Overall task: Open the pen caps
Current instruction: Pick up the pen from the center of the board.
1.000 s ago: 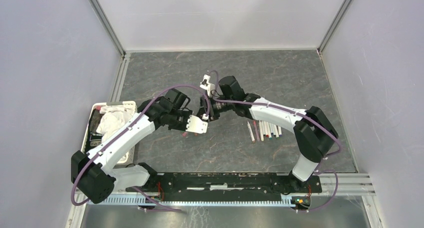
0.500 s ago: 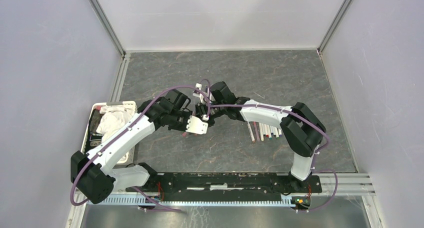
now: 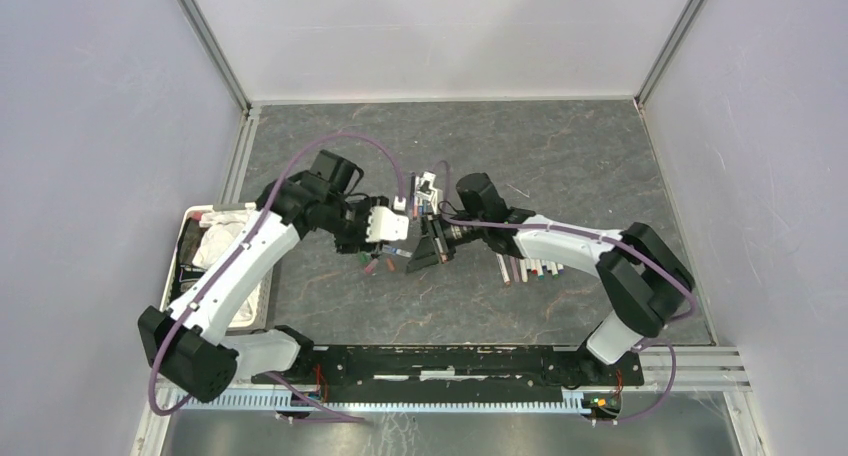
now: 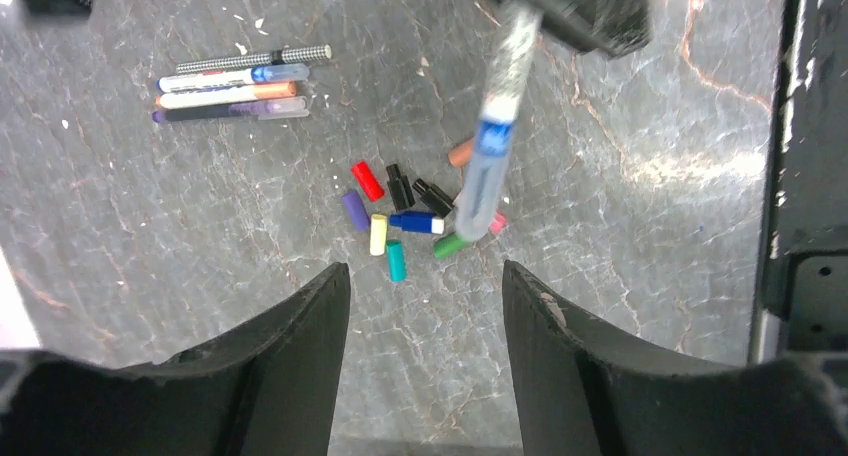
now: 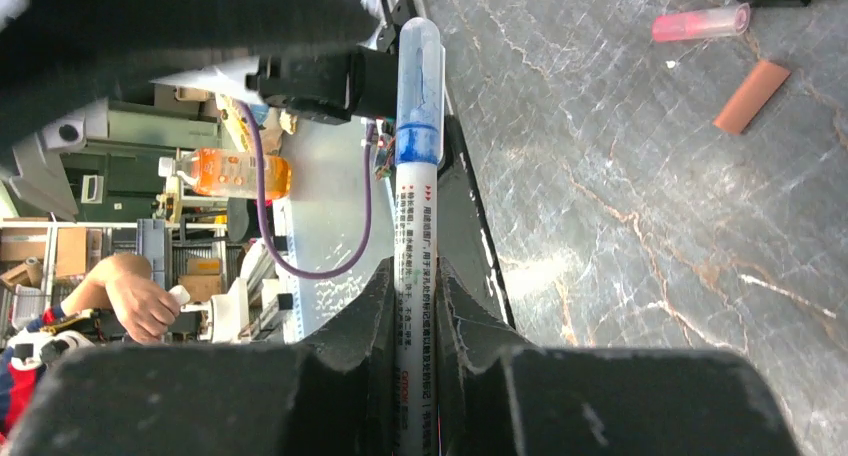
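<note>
From above, the two arms meet near the middle of the worktop (image 3: 600, 156). The left end effector (image 3: 382, 246) hangs over a small scatter of loose caps, with the right end effector (image 3: 422, 252) just beside it. A row of pens (image 3: 528, 261) lies toward the right edge.

In the left wrist view, the fingers (image 4: 300, 356) are spread with nothing between them. Below them the removed pen caps (image 4: 400, 211) lie close together: red, yellow, teal, purple and black. The held pen (image 4: 492, 136) slants across above that pile.

In the right wrist view, the right end effector is pinching the held pen by its barrel, and a clear cap (image 5: 419, 51) appears to be on the far end.

The step in hand looks like pulling that cap. The left fingers should close on the clear cap alone, beyond the blue band, then pull straight along the pen's axis while the right grip holds firm. Because the right grip sits well back from the cap, a sideways tug would probably pivot the barrel. The cap is best released over the pile.
</note>
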Motion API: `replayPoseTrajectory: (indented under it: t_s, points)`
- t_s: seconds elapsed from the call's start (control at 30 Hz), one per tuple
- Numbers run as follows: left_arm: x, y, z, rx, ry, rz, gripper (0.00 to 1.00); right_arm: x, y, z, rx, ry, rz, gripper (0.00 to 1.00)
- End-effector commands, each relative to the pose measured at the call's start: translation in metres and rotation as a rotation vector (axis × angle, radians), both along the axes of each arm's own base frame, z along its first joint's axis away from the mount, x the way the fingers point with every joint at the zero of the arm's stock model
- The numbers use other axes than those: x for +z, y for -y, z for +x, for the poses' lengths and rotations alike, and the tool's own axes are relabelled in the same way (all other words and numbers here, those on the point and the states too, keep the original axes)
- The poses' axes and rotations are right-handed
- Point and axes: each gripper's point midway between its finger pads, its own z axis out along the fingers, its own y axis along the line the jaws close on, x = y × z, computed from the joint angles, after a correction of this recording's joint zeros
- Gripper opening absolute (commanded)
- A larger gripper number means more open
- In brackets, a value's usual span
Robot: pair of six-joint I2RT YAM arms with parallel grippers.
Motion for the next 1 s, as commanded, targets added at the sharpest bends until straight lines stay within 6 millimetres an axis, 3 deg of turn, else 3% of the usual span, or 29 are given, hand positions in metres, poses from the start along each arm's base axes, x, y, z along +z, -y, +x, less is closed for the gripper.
replayPoseTrajectory:
  t_s: [0.0, 0.13, 0.43, 0.53, 0.73, 0.83, 0.9, 0.97]
  points:
    - [0.018, 0.015, -0.018, -0.031, -0.177, -0.143, 0.63, 0.04, 0.009, -0.011, 0.046, 0.144, 0.181, 0.0]
    - [0.021, 0.022, -0.029, -0.066, -0.229, -0.187, 0.63, 0.049, 0.01, -0.015, 0.056, 0.148, 0.222, 0.0]
    - [0.021, 0.028, -0.031, -0.071, -0.27, -0.202, 0.59, 0.056, 0.004, -0.009, 0.049, 0.149, 0.237, 0.0]
    - [0.019, 0.032, -0.035, -0.086, -0.289, -0.196, 0.47, 0.056, 0.001, -0.007, 0.045, 0.145, 0.241, 0.0]
    - [0.009, 0.033, -0.035, -0.081, -0.309, -0.15, 0.06, 0.052, -0.002, -0.002, 0.034, 0.174, 0.223, 0.0]
    - [0.002, 0.027, -0.03, -0.067, -0.293, -0.111, 0.02, 0.04, 0.001, 0.003, 0.026, 0.212, 0.154, 0.27]
    - [-0.001, 0.023, -0.027, -0.067, -0.272, -0.092, 0.02, 0.037, -0.001, 0.005, 0.03, 0.212, 0.138, 0.4]
    - [-0.002, 0.022, -0.024, -0.068, -0.242, -0.084, 0.02, 0.04, -0.005, 0.008, 0.035, 0.197, 0.144, 0.47]
